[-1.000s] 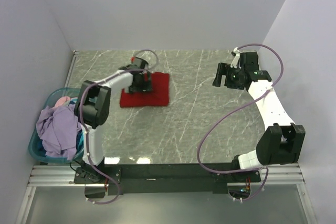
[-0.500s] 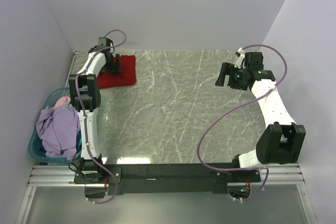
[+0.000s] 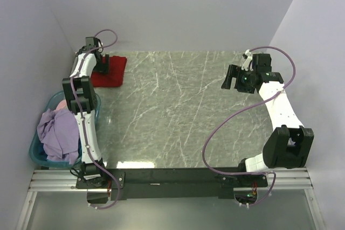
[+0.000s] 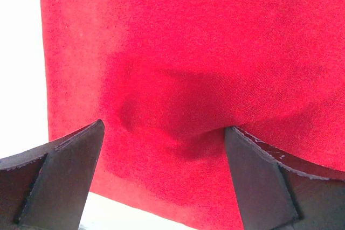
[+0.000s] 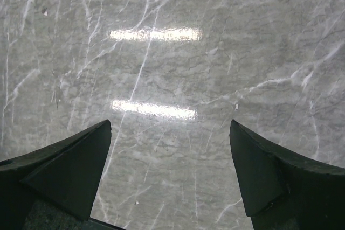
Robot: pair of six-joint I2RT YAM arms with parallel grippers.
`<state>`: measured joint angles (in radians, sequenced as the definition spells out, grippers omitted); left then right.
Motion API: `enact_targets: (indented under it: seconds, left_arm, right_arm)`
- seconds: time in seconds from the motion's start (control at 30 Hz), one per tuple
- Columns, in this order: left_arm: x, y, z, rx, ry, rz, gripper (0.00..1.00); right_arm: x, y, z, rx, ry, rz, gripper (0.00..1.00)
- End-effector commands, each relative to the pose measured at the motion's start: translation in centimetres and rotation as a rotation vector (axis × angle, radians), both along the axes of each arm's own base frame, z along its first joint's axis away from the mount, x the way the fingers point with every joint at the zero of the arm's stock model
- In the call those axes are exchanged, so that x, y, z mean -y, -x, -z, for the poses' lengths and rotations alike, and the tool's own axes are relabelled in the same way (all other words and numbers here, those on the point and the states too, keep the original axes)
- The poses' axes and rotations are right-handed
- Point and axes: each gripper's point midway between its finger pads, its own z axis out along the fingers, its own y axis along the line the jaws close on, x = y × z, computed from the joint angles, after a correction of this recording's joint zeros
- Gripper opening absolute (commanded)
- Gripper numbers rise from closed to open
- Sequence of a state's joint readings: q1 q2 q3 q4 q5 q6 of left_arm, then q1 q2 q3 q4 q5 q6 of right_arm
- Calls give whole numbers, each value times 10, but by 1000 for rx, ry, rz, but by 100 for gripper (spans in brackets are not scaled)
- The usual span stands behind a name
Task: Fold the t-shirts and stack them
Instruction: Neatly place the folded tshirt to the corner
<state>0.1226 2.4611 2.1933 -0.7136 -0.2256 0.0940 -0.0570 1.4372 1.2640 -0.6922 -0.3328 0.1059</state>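
Red t-shirt (image 3: 114, 71): folded into a flat rectangle; it lies in the upper left corner of the tabletop (image 3: 178, 111), close to the left wall; in the left wrist view its cloth fills nearly the whole frame, with a soft wrinkle and a shadow in the middle.

Left arm (image 3: 81, 79): stretched straight up the left side of the overhead frame; its end is over the shirt.

Left fingers (image 3: 102, 64): down at the shirt's left part; spread wide, one tip at each lower corner of the wrist view; red cloth lies under the gap, nothing clamped between the tips; whether they press on the cloth or sit just above it, I cannot tell.

Right fingers (image 3: 229, 78): upper right of the overhead frame, over bare tabletop; wide apart and holding nothing; well apart from the shirt.

Basket (image 3: 36, 155): teal, lower left of the overhead frame, beside the tabletop's left edge; heaped with lilac clothing (image 3: 56, 133); a bit of pink shows at the top.

Tabletop: grey-green with pale veins; two bright streaks of light show in the right wrist view.
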Motion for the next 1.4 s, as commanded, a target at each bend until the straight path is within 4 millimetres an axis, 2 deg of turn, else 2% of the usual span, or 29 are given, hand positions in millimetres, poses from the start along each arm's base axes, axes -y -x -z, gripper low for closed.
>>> enact_targets:
  seconds: [0.0,0.17,0.2,0.27,0.3,0.37,0.4,0.43,0.47,0.6,0.77,0.93,1.37]
  left_arm:
    - [-32,-4,-6,2,-88,-3,99]
    - [-41,-13,-37,65,-112,-22,99]
    - [-41,-13,-53,98,-110,-23,99]
    - [-33,-10,-60,118,-77,-10,99]
    - [-28,-10,-85,168,-70,-5,99]
    - [-17,-5,-96,181,-49,18,99]
    - [-9,-3,-119,219,-54,33,99]
    - [-5,2,-123,213,-42,35,99]
    - [4,6,-138,232,-23,54,99]
    - [25,31,-143,177,48,94,99]
    - [38,61,-123,67,115,89,99]
    - [54,80,-98,-29,203,82,99]
    - [56,100,-30,-219,228,26,99]
  right_arm:
    - [2,-6,-14,35,5,-8,96]
    - [0,-4,-18,40,-5,-10,97]
    - [0,-3,-20,45,-6,-11,97]
    - [0,-2,-23,50,-7,-12,97]
    - [0,-1,-23,51,-6,-10,97]
    - [-1,0,-26,57,-8,-12,97]
    - [-1,2,-26,55,-10,-10,97]
    - [-1,2,-26,56,-12,-12,97]
    - [-2,3,-28,60,-14,-12,97]
    - [-2,6,-31,70,-18,-10,97]
    - [-4,7,-33,76,-27,-8,97]
    - [-4,8,-33,74,-29,-10,98]
    - [-6,5,-25,54,-44,-15,98]
